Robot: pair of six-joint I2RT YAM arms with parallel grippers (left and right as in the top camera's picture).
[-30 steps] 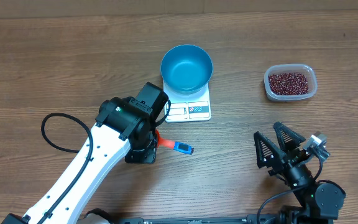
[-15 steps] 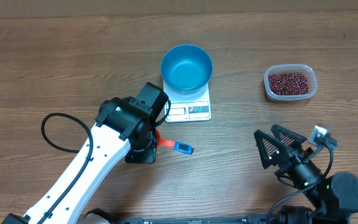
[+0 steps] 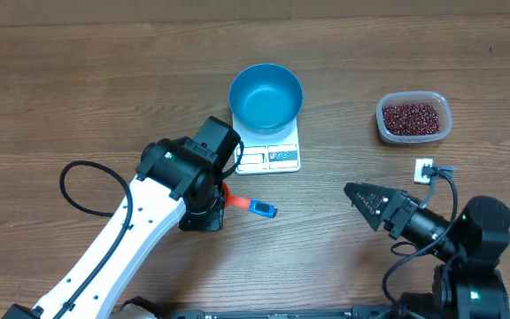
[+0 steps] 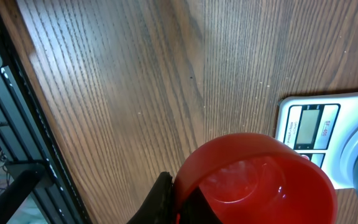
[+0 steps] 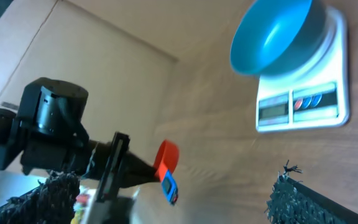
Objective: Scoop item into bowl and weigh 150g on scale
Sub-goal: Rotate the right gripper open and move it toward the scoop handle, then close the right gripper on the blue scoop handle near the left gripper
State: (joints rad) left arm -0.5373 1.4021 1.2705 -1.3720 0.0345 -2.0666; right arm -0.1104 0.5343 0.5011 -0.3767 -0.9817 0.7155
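There is one blue bowl [image 3: 266, 96], one white scale [image 3: 269, 152], one clear plastic tub [image 3: 413, 133], one red scoop [image 3: 227, 200] and two tools. The beans [image 3: 412, 116] are too many to count. They lie in a loose dark red heap inside the tub, far right on the wooden counter [image 3: 104, 89], well apart from the bowl.

The bowl sits on the far part of the scale at the far centre of the counter. This leaves the scale's display window and button panel uncovered along its near edge. The left wrist view shows small print beside the display, too small to read. No other writing is legible.

The left tool [image 3: 215, 202] is pressed together on the red scoop, just near and left of the scale. The scoop's blue end [image 3: 260, 210] sticks out to the right. In the left wrist view the red cup fills the lower frame, with the scale's corner just beyond it.

The right tool [image 3: 366, 199] is at the near right, pointing left. Its fingers [image 5: 55, 199] are spread wide, with nothing between them and touching nothing.

One black cable [image 3: 71, 190] loops from the left arm, above the counter.
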